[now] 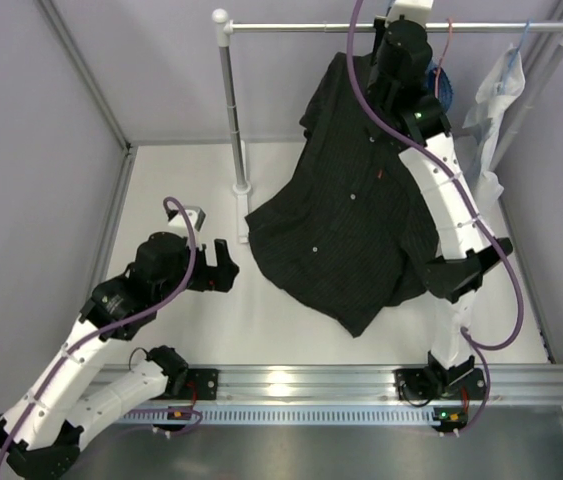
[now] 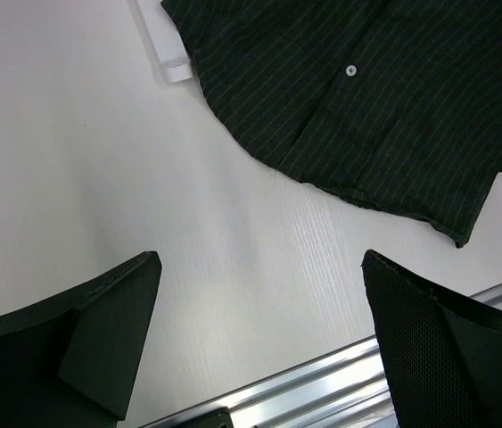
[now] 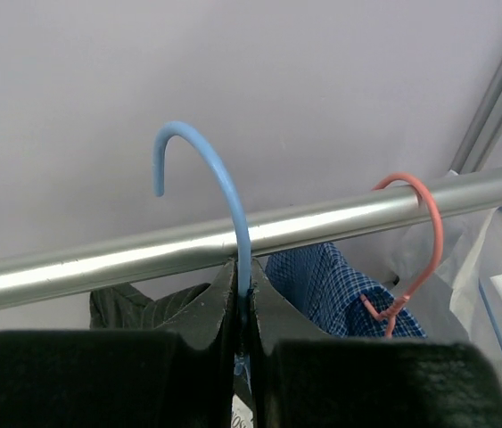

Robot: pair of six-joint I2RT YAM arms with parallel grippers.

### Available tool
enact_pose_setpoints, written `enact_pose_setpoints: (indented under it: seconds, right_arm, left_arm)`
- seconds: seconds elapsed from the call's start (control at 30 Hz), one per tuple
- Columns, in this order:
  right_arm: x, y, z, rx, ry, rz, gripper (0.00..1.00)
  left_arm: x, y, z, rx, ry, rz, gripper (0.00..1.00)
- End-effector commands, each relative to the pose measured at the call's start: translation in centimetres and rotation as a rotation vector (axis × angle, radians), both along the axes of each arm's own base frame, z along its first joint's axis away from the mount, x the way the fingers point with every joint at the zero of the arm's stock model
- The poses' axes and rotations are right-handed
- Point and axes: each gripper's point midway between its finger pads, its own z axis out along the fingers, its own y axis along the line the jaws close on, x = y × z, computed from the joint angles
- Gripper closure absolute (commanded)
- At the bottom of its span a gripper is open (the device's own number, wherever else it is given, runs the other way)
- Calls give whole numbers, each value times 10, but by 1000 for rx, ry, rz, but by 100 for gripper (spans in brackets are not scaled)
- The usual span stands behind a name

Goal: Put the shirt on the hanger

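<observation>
The black pinstriped shirt (image 1: 346, 215) hangs from up by the rack's rail, and its lower part spreads over the white table; its hem shows in the left wrist view (image 2: 393, 98). My right gripper (image 3: 243, 285) is shut on the neck of the light-blue hanger (image 3: 224, 178), right at the silver rail (image 3: 99, 259). The hook arcs up across the rail, with its tip above the bar. A bit of the shirt's collar (image 3: 135, 308) shows below the rail. My left gripper (image 2: 261, 267) stands open and empty over the bare table, left of the hem (image 1: 223, 265).
A red-pink hanger (image 3: 429, 232) hooks the rail to the right and carries a blue checked shirt (image 3: 340, 285). A white garment (image 1: 496, 95) hangs at the far right. The rack's post (image 1: 229, 100) stands left of the shirt. An aluminium rail (image 1: 311, 385) runs along the near edge.
</observation>
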Motion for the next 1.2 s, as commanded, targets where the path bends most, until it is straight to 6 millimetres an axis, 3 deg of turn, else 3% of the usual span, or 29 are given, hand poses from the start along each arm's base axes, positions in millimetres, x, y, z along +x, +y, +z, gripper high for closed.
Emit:
enact_pose_setpoints:
  seconds: [0.0,0.17,0.3,0.67,0.83,0.9,1.0,1.03,1.13,1.17]
  right_arm:
    - [-5,0,37,84,-147,3,100]
    - [13,7,18,66,-119,2,100]
    - [17,12,-2,45,-62,-3,100]
    - [4,25,-8,66,-58,0,100]
    - [5,34,-24,93,-29,25,100]
    - [4,41,-34,107,-14,47,87]
    - [-5,54,-27,149,-37,77,75]
    - [-10,60,-26,152,-39,82,63]
    - [-25,55,-12,191,-63,55,44]
    - [-31,51,-10,205,-63,37,33]
  left_arm:
    - [4,-10,3,-24,-7,-30,2]
    - [5,-14,2,-25,-7,-52,2]
    - [5,-15,1,-25,-6,-61,2]
    - [7,-16,0,-28,-17,-56,2]
    - [6,-15,-1,-42,-18,-47,2]
    - [5,-15,-1,-56,-17,-43,2]
    - [4,-16,-2,-65,-14,-38,2]
    - [4,-15,-2,-62,-16,-35,2]
    - [10,-9,-1,-37,-32,-1,2]
    - [12,-6,-2,-19,-40,9,2]
